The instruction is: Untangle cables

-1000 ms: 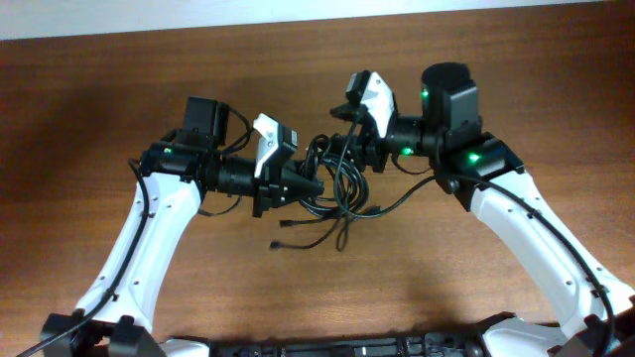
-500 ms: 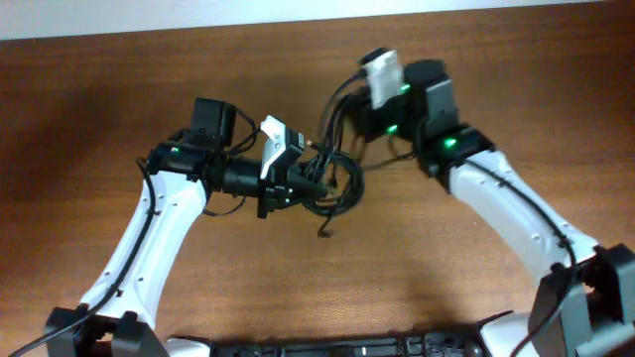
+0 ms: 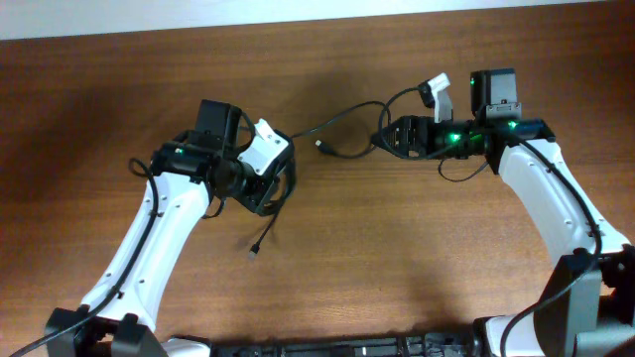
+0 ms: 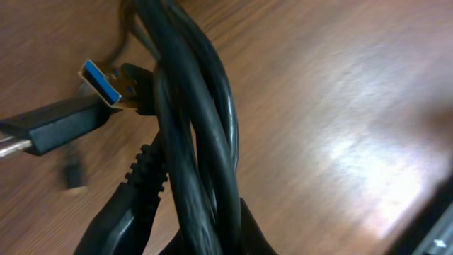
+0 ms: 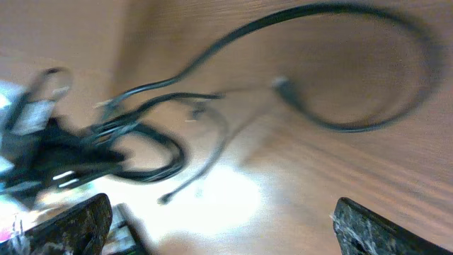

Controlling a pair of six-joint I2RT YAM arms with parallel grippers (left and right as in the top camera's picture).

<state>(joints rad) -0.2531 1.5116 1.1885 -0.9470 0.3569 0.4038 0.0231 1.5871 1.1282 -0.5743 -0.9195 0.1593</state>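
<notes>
My left gripper point(image 3: 270, 186) is shut on a bundle of black cables point(image 3: 285, 171). In the left wrist view the thick twisted cords point(image 4: 195, 142) fill the jaws point(image 4: 212, 237), with a blue-tipped silvery plug point(image 4: 102, 79) beside them. One tail hangs down to a plug point(image 3: 254, 252) on the table. One black cable point(image 3: 347, 152) loops out from the bundle between the arms, its plug end point(image 3: 319, 146) pointing left. My right gripper point(image 3: 383, 139) is open and empty just right of it. The right wrist view shows wide jaws point(image 5: 219, 216), the loose cable point(image 5: 354, 126) and the bundle point(image 5: 141, 152).
The table is brown wood point(image 3: 397, 258). A pale wall edge point(image 3: 298, 12) runs along the back. A thin black cord point(image 3: 332, 119) stretches from the bundle toward the right arm point(image 3: 536, 188).
My right gripper has swung right and down, away from the bundle, and one cable now loops out from it. My left gripper has turned and holds the rest lower.
</notes>
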